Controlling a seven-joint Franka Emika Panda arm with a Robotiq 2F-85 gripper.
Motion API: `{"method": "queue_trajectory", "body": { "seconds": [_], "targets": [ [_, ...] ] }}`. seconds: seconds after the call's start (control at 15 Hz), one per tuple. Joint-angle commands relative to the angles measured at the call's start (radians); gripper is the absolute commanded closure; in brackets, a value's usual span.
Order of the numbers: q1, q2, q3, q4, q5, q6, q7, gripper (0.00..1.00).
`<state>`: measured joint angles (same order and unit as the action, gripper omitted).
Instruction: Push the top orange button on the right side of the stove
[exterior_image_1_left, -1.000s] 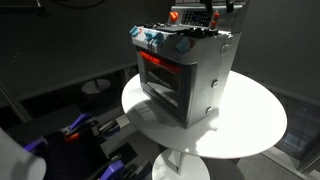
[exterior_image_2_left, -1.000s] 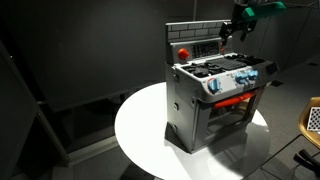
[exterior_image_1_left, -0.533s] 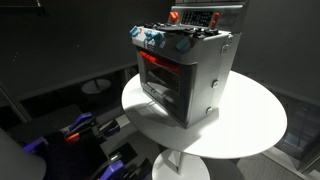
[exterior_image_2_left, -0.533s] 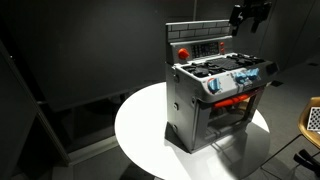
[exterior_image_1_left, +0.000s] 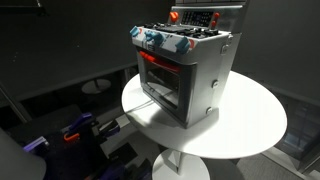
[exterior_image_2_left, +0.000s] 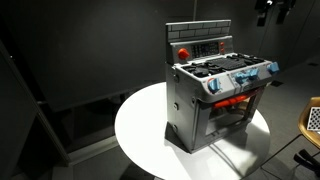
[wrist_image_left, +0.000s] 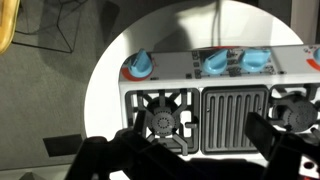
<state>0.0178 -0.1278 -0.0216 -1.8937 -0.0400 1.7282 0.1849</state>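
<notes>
The silver-grey toy stove (exterior_image_1_left: 190, 80) stands on a round white table (exterior_image_1_left: 250, 125) in both exterior views (exterior_image_2_left: 215, 95). Its door has a red-orange handle. Blue-and-white knobs (wrist_image_left: 215, 63) line its front edge. The upright back panel (exterior_image_2_left: 200, 42) carries a red button (exterior_image_2_left: 183, 52) and orange controls. My gripper (exterior_image_2_left: 272, 10) hangs high above and beyond the stove's right end, apart from it. It is out of frame in the exterior view that shows the stove's side. In the wrist view the open, empty fingers (wrist_image_left: 198, 125) frame the burner and the griddle plate from above.
Blue-and-black equipment (exterior_image_1_left: 75, 130) sits low in front of the table. A white disc (exterior_image_1_left: 97, 86) lies on the floor behind. A tan object (exterior_image_2_left: 312, 120) is at the frame's edge. Thin dark chair legs stand on the floor beyond the table.
My gripper has lifted up and away from the back panel, toward the top corner in one exterior view and out of frame in the other. The stove has not moved.
</notes>
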Motion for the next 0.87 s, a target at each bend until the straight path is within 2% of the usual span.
{"method": "queue_trajectory", "body": {
  "seconds": [0.0,0.47,0.53,0.8],
  "targets": [
    [-0.009,-0.104,0.001,-0.082,0.053,-0.057,-0.073,0.0],
    [-0.009,-0.246,-0.001,-0.202,0.069,-0.115,-0.152,0.0],
    [-0.011,-0.203,0.009,-0.165,0.057,-0.105,-0.121,0.0],
    [-0.011,-0.209,0.009,-0.175,0.057,-0.105,-0.122,0.0]
  ]
}}
